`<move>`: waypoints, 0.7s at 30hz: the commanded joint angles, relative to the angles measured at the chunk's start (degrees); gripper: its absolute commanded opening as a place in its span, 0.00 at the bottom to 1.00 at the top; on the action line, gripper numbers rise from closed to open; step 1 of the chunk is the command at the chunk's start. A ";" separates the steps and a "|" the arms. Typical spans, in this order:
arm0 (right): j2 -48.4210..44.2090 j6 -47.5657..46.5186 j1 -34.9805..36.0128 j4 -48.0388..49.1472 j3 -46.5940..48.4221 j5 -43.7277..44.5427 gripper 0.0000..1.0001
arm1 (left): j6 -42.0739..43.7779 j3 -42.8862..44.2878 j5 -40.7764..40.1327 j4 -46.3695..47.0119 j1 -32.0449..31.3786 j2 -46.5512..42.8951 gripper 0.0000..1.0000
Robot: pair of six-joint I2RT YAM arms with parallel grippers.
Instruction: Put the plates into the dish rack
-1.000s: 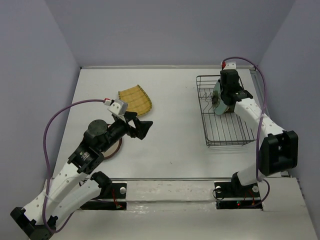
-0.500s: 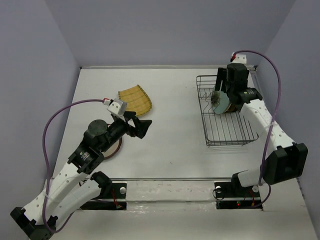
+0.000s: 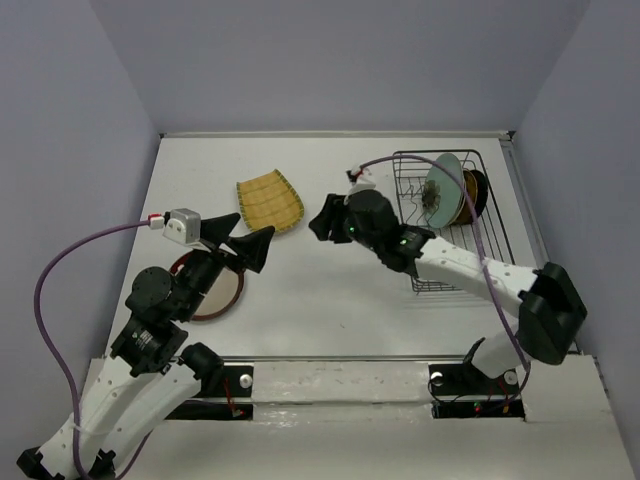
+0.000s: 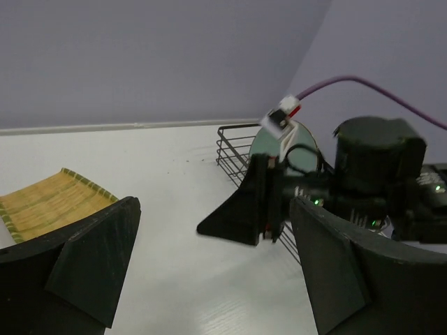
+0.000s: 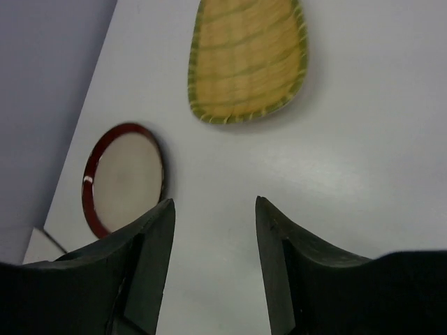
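Observation:
The yellow ribbed plate [image 3: 270, 200] lies flat at the back left and also shows in the right wrist view [image 5: 248, 59] and the left wrist view [image 4: 49, 206]. The red-brown-rimmed beige plate [image 3: 212, 292] lies near my left arm and shows in the right wrist view [image 5: 126, 180]. The black wire dish rack [image 3: 455, 262] at the right holds the pale teal plate [image 3: 442, 185] upright, with darker plates [image 3: 472, 195] behind it. My left gripper [image 3: 257, 224] is open and empty above the table. My right gripper [image 3: 320, 215] is open and empty at mid-table, facing the yellow plate.
Pale walls close in the table at the back and on both sides. In the left wrist view my right gripper [image 4: 241, 209] and its arm stand in front of the rack [image 4: 234, 146]. Purple cables loop off both wrists.
My right gripper has left the teal plate standing in the rack and swung left to mid-table. My left arm has pulled back and risen, uncovering more of the red-rimmed plate.

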 commanded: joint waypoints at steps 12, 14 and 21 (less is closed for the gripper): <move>35.46 15.95 17.43 18.50 18.30 -4.96 0.62 | 0.94 -2.15 -2.36 5.01 0.28 -1.09 0.99; 38.98 17.44 17.44 18.94 19.72 -5.75 0.62 | 1.03 -2.23 -2.01 4.66 0.37 -1.26 0.99; 48.56 19.47 17.44 17.63 26.92 -7.24 0.55 | 0.95 -2.94 -0.95 4.57 0.37 -2.41 0.99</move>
